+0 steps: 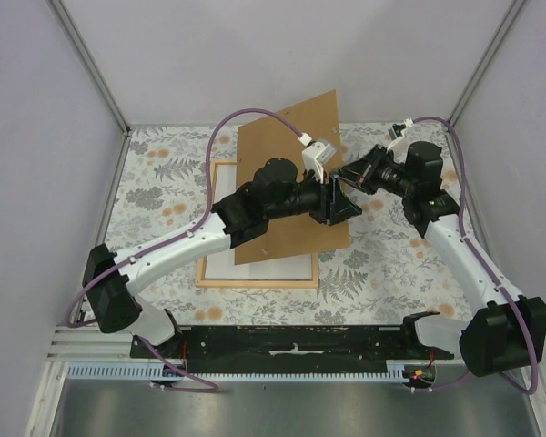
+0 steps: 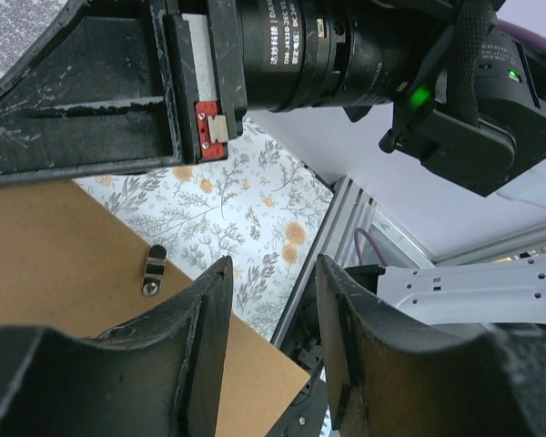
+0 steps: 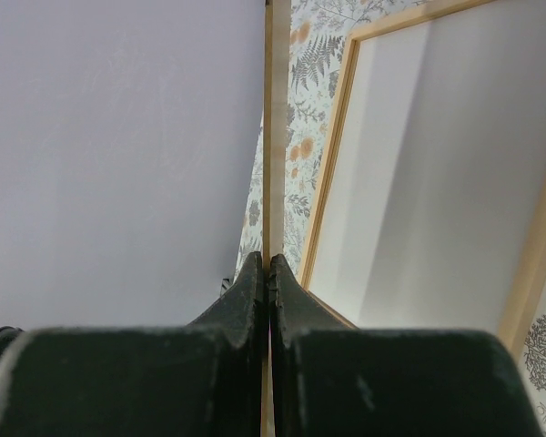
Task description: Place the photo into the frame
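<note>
Now, right tool point(image 3: 267, 264): pinching tilted backing board point(image 1: 282, 155)
Left tool point(image 2: 273, 269): spread, empty, 6 o'clock of right
Frame point(image 1: 255, 284): flat under board

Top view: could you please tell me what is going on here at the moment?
The right claw is pinched shut on the edge of the brown flat backing board, holding it tilted above the light wooden rectangular frame, which lies flat on the floral tablecloth. The left claw, jaws apart, sits at the board's edge without a clear grip. The frame's inside shows white.
</note>
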`<move>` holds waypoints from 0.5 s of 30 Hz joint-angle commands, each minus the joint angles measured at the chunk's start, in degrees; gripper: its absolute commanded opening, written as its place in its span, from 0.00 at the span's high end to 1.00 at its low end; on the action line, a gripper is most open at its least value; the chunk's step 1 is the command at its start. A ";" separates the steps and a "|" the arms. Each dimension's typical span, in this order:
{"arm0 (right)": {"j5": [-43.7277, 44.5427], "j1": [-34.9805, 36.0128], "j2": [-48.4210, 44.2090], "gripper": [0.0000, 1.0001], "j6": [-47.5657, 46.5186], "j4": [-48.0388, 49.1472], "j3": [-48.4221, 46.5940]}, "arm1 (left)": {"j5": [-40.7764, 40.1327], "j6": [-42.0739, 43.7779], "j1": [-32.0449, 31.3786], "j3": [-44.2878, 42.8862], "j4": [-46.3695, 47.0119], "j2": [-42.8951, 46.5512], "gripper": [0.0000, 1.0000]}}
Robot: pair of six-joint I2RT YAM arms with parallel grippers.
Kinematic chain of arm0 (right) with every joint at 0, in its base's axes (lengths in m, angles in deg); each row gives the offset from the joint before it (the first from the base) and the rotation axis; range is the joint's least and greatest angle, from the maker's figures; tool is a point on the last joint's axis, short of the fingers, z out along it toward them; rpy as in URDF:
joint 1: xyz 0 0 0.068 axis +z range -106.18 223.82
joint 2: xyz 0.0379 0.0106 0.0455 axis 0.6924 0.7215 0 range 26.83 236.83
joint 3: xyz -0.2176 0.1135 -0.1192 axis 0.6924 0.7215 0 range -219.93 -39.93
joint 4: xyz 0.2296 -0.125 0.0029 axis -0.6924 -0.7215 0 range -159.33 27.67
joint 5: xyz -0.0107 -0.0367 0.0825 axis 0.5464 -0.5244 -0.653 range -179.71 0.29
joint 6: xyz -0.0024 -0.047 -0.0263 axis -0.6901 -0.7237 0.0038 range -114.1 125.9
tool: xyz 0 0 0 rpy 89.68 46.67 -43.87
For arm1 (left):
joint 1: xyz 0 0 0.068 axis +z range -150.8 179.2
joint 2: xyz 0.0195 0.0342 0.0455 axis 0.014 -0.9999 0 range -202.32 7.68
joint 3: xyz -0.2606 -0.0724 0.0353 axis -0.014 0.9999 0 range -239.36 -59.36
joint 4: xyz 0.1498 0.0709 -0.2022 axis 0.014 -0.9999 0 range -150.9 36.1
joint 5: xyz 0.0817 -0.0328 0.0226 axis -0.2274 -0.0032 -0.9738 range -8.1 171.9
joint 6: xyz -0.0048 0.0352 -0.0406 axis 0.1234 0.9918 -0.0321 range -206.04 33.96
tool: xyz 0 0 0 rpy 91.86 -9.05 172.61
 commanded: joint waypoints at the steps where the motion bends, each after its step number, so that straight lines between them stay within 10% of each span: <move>1: 0.72 0.73 -2.39 1.00 1.96 3.85 -2.69 | 0.75 -2.00 -0.33 -1.63 5.93 -1.21 0.52; 15: 0.46 1.78 -2.92 1.00 2.14 2.97 -3.48 | -8.30 -0.06 -0.16 -1.11 4.61 -2.27 0.55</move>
